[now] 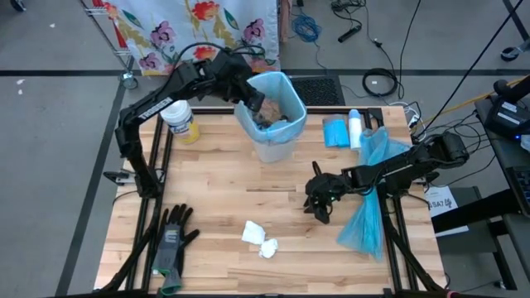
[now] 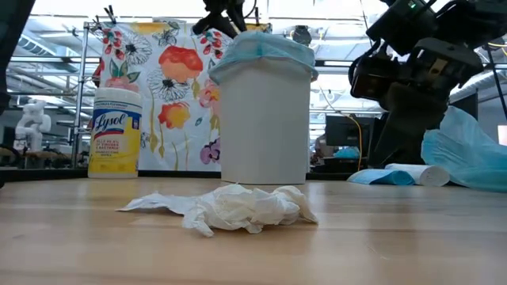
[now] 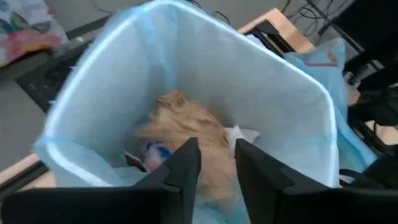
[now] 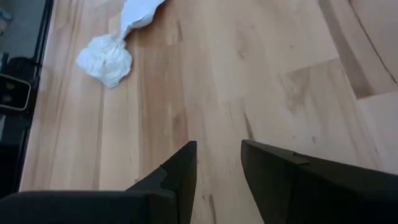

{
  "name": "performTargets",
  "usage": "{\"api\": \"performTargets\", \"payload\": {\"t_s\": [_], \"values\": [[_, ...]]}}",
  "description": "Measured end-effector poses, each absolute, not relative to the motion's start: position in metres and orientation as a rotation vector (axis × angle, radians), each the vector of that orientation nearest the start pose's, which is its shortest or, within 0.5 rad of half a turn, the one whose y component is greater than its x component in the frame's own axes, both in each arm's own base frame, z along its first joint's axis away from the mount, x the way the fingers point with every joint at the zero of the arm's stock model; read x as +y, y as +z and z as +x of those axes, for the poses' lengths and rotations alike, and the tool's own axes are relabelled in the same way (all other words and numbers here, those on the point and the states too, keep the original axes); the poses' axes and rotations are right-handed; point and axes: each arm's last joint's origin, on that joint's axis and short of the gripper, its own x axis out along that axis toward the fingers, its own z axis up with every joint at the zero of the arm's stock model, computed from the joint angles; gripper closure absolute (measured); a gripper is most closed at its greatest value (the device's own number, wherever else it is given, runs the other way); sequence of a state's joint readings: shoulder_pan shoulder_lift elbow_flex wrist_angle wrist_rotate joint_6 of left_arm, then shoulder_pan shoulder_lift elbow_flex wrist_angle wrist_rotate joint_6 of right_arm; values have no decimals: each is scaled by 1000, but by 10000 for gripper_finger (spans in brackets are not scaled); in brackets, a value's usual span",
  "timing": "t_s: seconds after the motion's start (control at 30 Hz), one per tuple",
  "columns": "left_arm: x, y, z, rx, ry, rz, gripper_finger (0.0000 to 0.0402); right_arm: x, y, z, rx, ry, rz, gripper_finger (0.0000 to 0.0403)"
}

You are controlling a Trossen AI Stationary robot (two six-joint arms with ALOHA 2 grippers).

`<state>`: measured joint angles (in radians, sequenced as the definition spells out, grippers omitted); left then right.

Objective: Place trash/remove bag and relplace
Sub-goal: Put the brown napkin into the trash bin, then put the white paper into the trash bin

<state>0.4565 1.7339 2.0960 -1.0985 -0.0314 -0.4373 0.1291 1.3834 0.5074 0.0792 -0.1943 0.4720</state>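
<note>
Left pincer (image 3: 217, 163) over the bin (image 1: 271, 116), right pincer (image 4: 218, 163) above the tabletop (image 1: 224, 182).
Both stand slightly apart, empty; brown paper (image 3: 186, 124) lies inside, white tissues (image 1: 259, 237) remain out.

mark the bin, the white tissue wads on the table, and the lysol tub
bin (image 1: 274, 145): high view, on its front outer wall.
white tissue wads (image 1: 259, 238): high view, middle of the pair.
Lysol tub (image 2: 115, 134): low view, on its yellow label.

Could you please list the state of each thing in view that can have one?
Bin: upright, lined, trash inside.
Brown paper towel: crumpled, in bin.
White tissue: crumpled, on table.
Loose blue bag: draped off table's edge.
Wipes canister: upright, lid on.
Gloves: lying flat.
Left gripper: open, empty, over bin.
Right gripper: open, empty.
</note>
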Motion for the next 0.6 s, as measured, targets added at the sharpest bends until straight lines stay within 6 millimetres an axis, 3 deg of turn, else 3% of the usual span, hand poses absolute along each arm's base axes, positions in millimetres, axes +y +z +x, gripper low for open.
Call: {"api": "performTargets", "payload": {"t_s": [0.23,0.4,0.6], "values": [[146,444,307,621,538,-591,258,37,144,238,864,151,430,287],[97,455,309,646,439,-449,257,31,144,238,858,137,418,287],[30,446,314,792,397,-285,256,25,144,239,851,123,409,287]]}}
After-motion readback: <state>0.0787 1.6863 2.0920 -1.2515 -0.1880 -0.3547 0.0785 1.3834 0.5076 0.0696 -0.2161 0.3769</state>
